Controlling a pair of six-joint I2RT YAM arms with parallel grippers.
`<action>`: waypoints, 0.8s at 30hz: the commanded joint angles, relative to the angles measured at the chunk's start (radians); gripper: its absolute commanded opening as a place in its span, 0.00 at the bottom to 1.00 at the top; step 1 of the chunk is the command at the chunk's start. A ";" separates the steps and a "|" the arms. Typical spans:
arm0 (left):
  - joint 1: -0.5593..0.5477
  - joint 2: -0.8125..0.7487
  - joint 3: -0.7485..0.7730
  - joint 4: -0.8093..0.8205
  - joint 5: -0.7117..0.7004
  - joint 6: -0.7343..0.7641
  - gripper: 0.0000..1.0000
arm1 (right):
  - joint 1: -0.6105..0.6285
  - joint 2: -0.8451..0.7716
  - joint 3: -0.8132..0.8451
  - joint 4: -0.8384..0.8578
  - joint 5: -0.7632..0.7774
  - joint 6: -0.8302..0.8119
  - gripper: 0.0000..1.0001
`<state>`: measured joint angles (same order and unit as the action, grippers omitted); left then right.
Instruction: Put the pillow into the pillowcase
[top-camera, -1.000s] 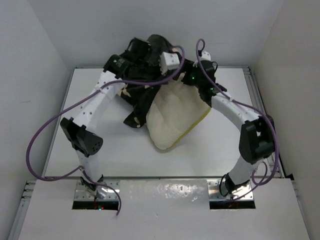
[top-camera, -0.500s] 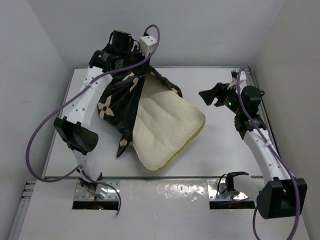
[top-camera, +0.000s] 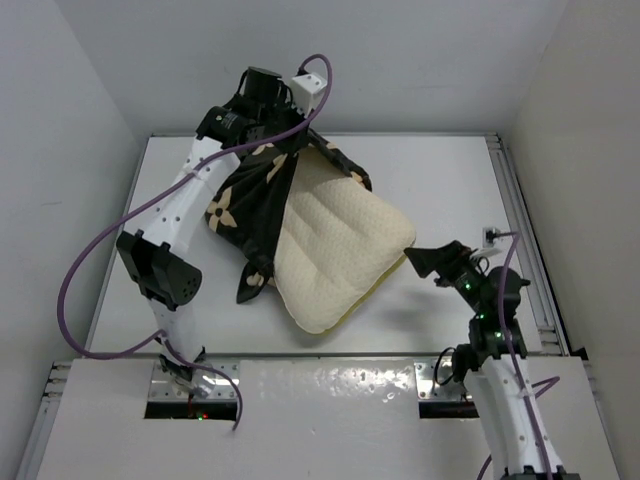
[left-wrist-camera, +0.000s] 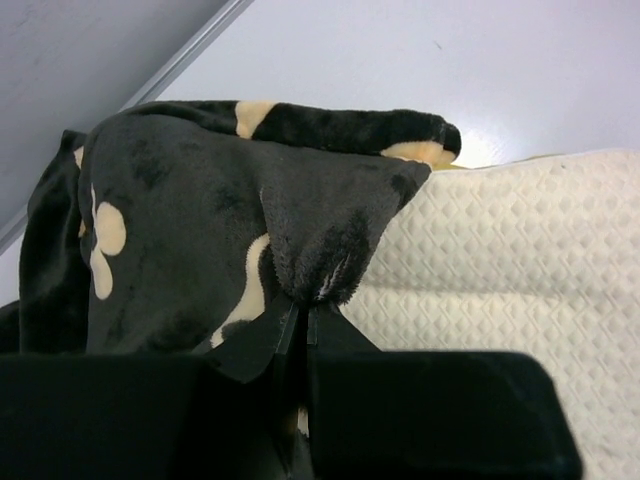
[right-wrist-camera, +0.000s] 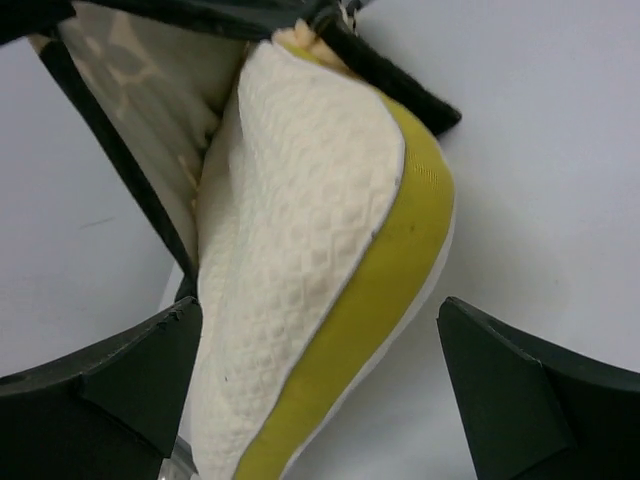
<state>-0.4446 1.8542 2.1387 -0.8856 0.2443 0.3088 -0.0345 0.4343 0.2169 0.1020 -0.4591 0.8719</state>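
The pillow (top-camera: 345, 250) hangs at a slant, only partly sheathed. Its far-left portion sits under the pillowcase (top-camera: 240, 205), while the larger near-right portion is bare, yellow edge band (right-wrist-camera: 400, 250) included. The left fingers (left-wrist-camera: 250, 345) are pressed together on a pinch of the pillowcase hem above the pillow's far edge, holding the mouth raised off the quilted face. The right fingers (right-wrist-camera: 130, 380) stand wide apart and hold nothing. They sit just beside the pillow's near-right corner and are aimed at it, so that the corner appears between them in the wrist view. The step in hand appears to be taking hold of this exposed corner in order to feed the pillow deeper into the case. To do it well, the right fingers should close across the corner's full thickness, taking both the quilted face and the yellow band rather than a skin of fabric alone, which would likely slip. The push should then run from that corner toward the pillow's covered far-left end, up along the pillow's slant. The clamp on the hem should not be released, and it should pull opposite to the push so the mouth does not collapse. The loose black flap at the pillow's left side could fold inward and block entry.
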 joint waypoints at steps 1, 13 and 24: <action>-0.023 -0.001 0.027 0.148 -0.014 -0.048 0.00 | 0.062 -0.066 -0.100 -0.014 0.049 0.139 0.99; -0.085 0.005 0.033 0.137 -0.043 -0.039 0.00 | 0.620 0.498 -0.252 0.792 0.323 0.207 0.99; -0.137 -0.021 -0.043 -0.001 0.247 0.151 0.00 | 0.624 1.142 0.056 1.456 0.362 0.273 0.00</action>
<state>-0.5262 1.8980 2.0861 -0.8806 0.3363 0.3603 0.6147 1.5135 0.1314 1.1019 -0.1162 1.1332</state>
